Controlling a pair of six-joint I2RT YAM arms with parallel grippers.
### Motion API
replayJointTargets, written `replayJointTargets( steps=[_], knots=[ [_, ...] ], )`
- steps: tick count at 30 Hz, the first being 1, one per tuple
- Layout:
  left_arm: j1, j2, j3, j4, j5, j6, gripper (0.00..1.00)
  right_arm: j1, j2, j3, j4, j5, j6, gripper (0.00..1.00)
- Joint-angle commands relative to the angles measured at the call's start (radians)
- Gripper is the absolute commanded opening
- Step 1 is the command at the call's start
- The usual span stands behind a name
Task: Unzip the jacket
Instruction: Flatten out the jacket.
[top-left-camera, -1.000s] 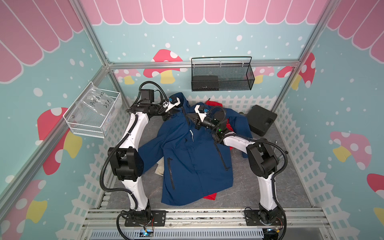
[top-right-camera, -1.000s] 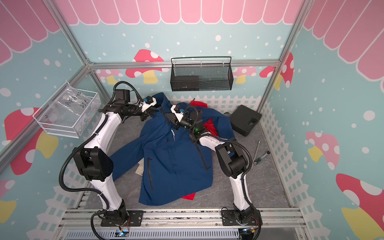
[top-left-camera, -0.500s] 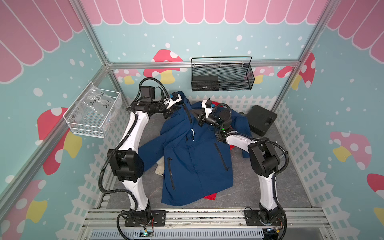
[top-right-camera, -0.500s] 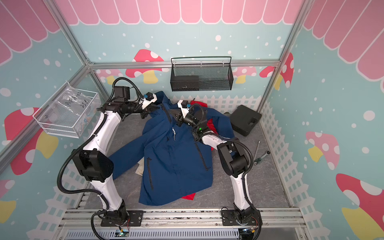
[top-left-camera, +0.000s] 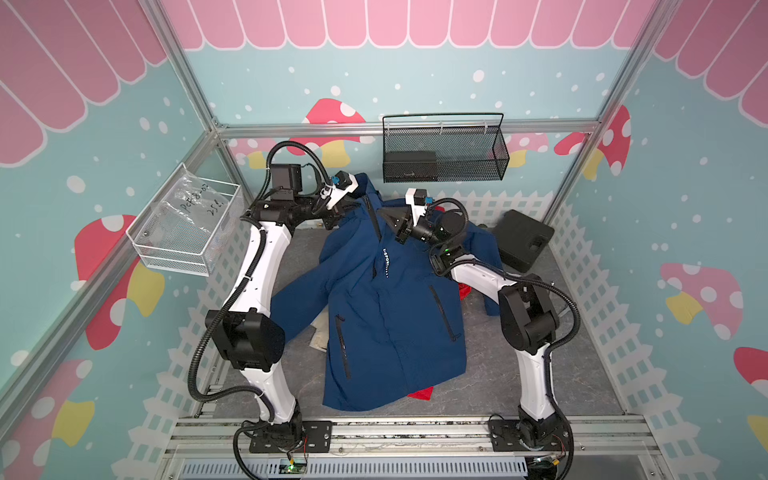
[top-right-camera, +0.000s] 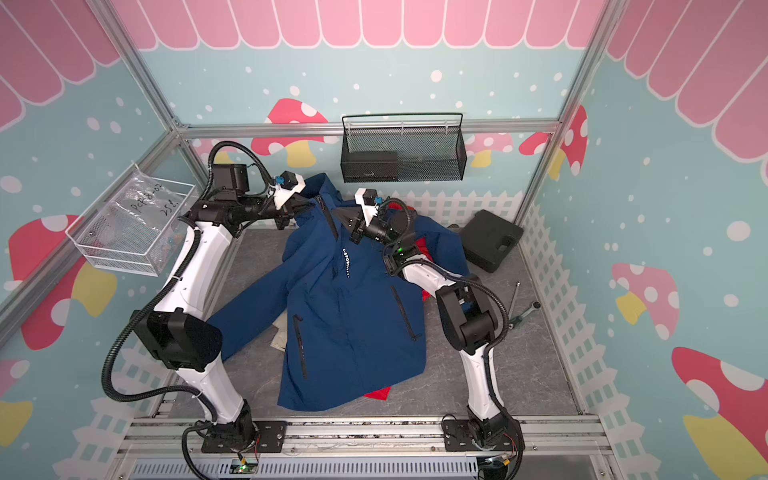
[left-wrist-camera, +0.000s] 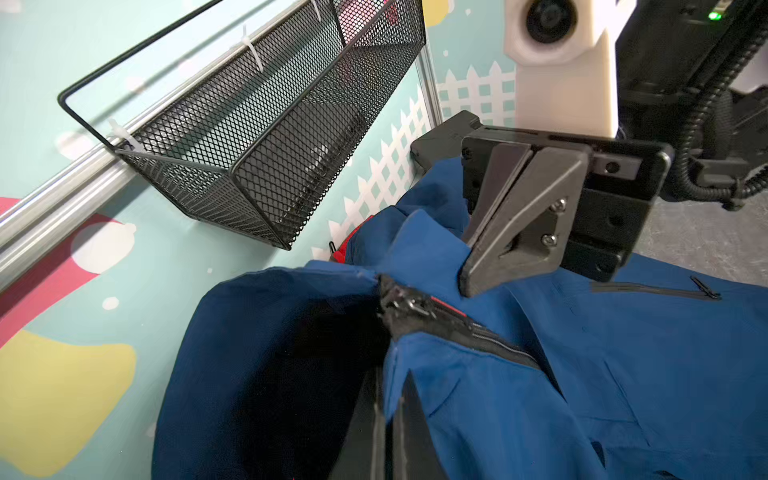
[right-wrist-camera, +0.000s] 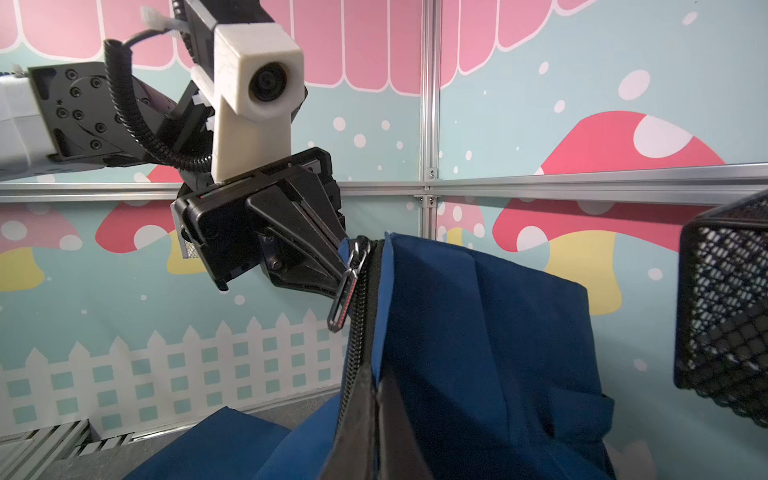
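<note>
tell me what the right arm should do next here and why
Probably open the right gripper, pinching a fold of the jacket near the collar, and bring it to the zipper pull. The pull hangs free at the top of the zipper, which looks closed, and the left gripper is shut on the jacket beside it, holding that end up.

In a top view, a dark blue jacket (top-left-camera: 386, 316) lies front-up on the grey floor (top-left-camera: 519, 386), its front closed and its collar end raised off the floor at the far side. The left gripper (top-left-camera: 348, 206) meets the collar from one side and the right gripper (top-left-camera: 384, 212) from the other, each pinched onto the fabric. Red cloth (top-left-camera: 420, 392) pokes out beneath the hem. A black mesh basket (top-left-camera: 469, 162) hangs on the back wall, a white wire basket (top-left-camera: 174, 253) on the side wall, and a black case (top-left-camera: 523, 241) sits in the far corner.
</note>
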Motion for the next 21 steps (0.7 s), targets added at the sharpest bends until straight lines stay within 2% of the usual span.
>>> replayJointTargets(
  steps=[1, 5, 7, 10, 13, 16, 21],
  knots=[
    [0.003, -0.052, -0.006, 0.032, 0.03, -0.006, 0.0, -0.005, 0.004, -0.005, 0.032, -0.006, -0.001, 0.12],
    [0.004, -0.053, -0.016, 0.034, 0.007, 0.009, 0.0, -0.005, -0.058, -0.079, 0.032, 0.008, -0.061, 0.24],
    [0.003, -0.048, -0.012, 0.035, 0.016, 0.0, 0.0, -0.005, -0.093, -0.125, 0.035, 0.015, -0.093, 0.36],
    [0.002, -0.043, -0.012, 0.034, 0.013, -0.003, 0.0, -0.002, -0.153, -0.213, 0.061, 0.021, -0.141, 0.46],
    [0.001, -0.045, -0.012, 0.033, 0.005, -0.002, 0.0, 0.011, -0.219, -0.301, 0.076, 0.052, -0.207, 0.47],
    [0.001, -0.046, -0.012, 0.035, 0.005, 0.001, 0.0, 0.029, -0.277, -0.35, 0.074, 0.067, -0.258, 0.44],
    [0.002, -0.048, -0.016, 0.034, 0.004, 0.001, 0.0, 0.067, -0.302, -0.354, 0.065, 0.076, -0.305, 0.41]
  ],
)
